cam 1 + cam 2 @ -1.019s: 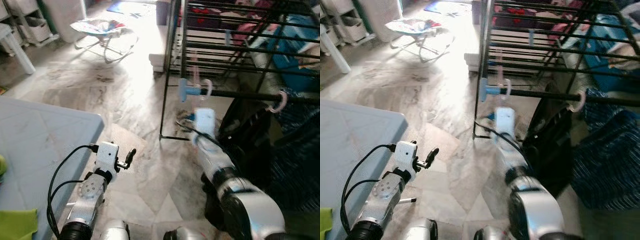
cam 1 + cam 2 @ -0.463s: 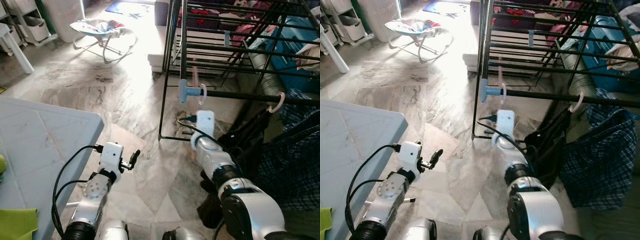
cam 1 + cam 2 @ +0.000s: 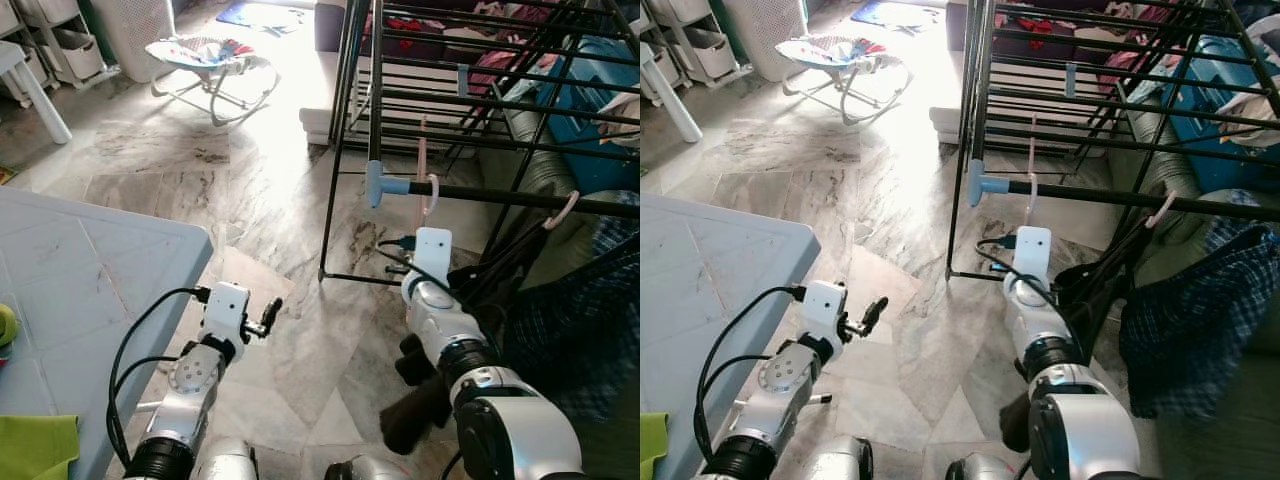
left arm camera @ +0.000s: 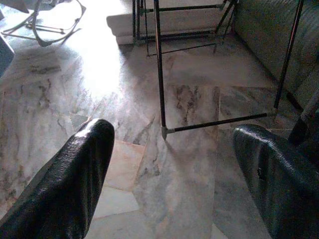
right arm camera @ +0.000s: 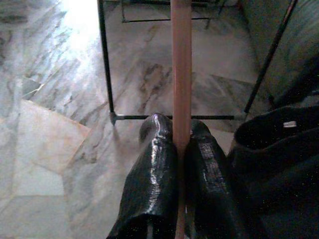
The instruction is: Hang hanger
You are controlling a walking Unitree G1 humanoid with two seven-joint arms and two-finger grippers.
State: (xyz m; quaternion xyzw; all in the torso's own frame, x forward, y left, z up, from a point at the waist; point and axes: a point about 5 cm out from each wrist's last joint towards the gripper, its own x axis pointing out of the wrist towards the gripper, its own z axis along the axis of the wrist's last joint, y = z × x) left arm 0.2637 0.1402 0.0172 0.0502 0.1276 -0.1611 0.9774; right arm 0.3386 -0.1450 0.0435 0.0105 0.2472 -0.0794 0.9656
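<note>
The room has a grey and white marble tile floor (image 3: 250, 190), with strong light falling on it ahead of me. The biggest thing before my right pincer is a tall black metal drying rack (image 3: 480, 100) with many horizontal bars; clothes of pink, red and blue colours lie behind it, seen through its bars. On the outer side of my right pincer a dark blue checked garment (image 3: 1195, 300) and a black garment (image 3: 500, 265) hang from the near bar, the black one just beside my right arm. On the outer side of my left pincer stands a light blue plastic table (image 3: 70, 300), and a green cloth (image 3: 35, 445) lies on its near corner. Far beyond my left pincer a baby bouncer seat with a patterned cover (image 3: 205, 60) stands on the floor.

My right pincer (image 5: 180, 144) is raised toward the near bar of the rack, just below its light blue end cap (image 3: 376, 185). Its two black fingers (image 5: 157, 164) are clenched on the thin pink plastic hanger (image 5: 181, 59), which stands upright between them. The hook of this hanger (image 3: 431, 192) curls over the near bar, just beside the blue cap. I cannot tell if the hook rests fully on the bar.

My left pincer (image 4: 174, 164) hangs low over the floor near the table edge, with its fingers (image 4: 82, 174) spread wide and nothing between them.
</note>
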